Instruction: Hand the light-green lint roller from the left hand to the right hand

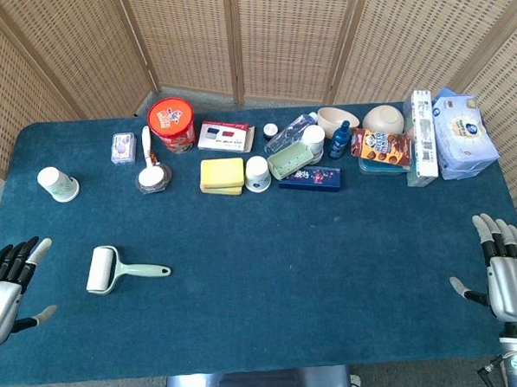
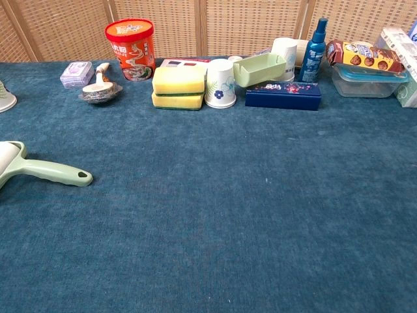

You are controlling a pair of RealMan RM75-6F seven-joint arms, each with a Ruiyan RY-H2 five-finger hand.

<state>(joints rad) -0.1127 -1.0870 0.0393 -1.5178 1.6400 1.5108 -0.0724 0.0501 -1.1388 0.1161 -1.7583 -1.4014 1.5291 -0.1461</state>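
Lying near table's left edge: lint roller (image 1: pixel 112 271), handle toward the middle
Left hand (image 1: pixel 7 285): fingers spread, held nothing
Right hand (image 1: pixel 508 271): fingers spread, held nothing

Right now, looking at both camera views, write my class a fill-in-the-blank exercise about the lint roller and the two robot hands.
1. The light-green plastic lint roller lies on the ____ tablecloth.
2. Its handle points toward the robot's ____ side.
3. The left robot hand is ____, holding nothing.
4. The robot hand farther from the roller is the ____ robot hand.

Missing words: blue; right; open; right
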